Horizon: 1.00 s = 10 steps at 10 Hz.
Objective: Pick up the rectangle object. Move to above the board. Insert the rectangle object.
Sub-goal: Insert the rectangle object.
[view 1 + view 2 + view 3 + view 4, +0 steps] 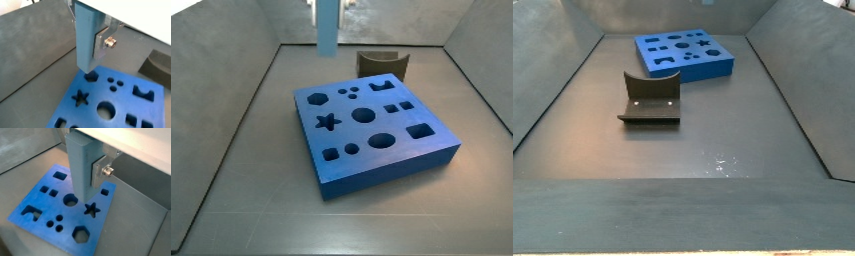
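My gripper (90,47) is shut on the rectangle object (85,30), a tall light-blue block held upright. One silver finger (101,47) presses its side; the other finger is hidden behind it. Both wrist views show the block (79,158) hanging clear above the board (40,208), a thick blue slab with star, circle and square holes, also visible in a wrist view (150,107). In a side view the block (327,25) hangs from the top edge, above and behind the board (372,150). Only the gripper's fingertips are in view there.
The dark fixture (382,62) stands on the grey floor just behind the board. In a side view it (651,100) sits between the camera and the board (714,66). Sloped grey walls (225,60) enclose the floor on all sides.
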{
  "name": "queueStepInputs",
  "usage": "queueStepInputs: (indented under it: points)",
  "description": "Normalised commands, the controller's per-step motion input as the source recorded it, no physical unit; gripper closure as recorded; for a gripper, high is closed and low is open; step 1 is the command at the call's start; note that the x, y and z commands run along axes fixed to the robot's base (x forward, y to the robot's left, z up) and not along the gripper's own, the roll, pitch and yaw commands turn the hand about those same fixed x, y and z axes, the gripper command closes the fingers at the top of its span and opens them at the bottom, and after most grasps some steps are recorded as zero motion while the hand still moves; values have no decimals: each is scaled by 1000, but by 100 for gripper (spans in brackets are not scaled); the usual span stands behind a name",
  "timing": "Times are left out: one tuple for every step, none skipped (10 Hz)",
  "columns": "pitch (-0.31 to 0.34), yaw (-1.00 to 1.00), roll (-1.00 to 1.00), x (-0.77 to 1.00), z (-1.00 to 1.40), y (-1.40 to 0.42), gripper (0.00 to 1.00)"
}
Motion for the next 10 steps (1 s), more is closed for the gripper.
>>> queueStepInputs:
  points:
    - [0, 0, -86, 0, -9, -11, 100]
    - [0, 0, 17, 0, 0, 0, 100]
    - [46, -314, 51, 0, -60, 0, 100]
    - [0, -1000, 6, 0, -143, -49, 100]
    - [0, -1000, 11, 0, -160, -17, 100]
    - [0, -1000, 6, 0, -209, 0, 100]
    - [0, -1000, 3, 0, -211, 0, 100]
    - [0, -1000, 6, 0, -209, 0, 100]
    - [0, -1000, 0, 0, -251, 0, 100]
    - [0, -1000, 0, 0, -271, 0, 100]
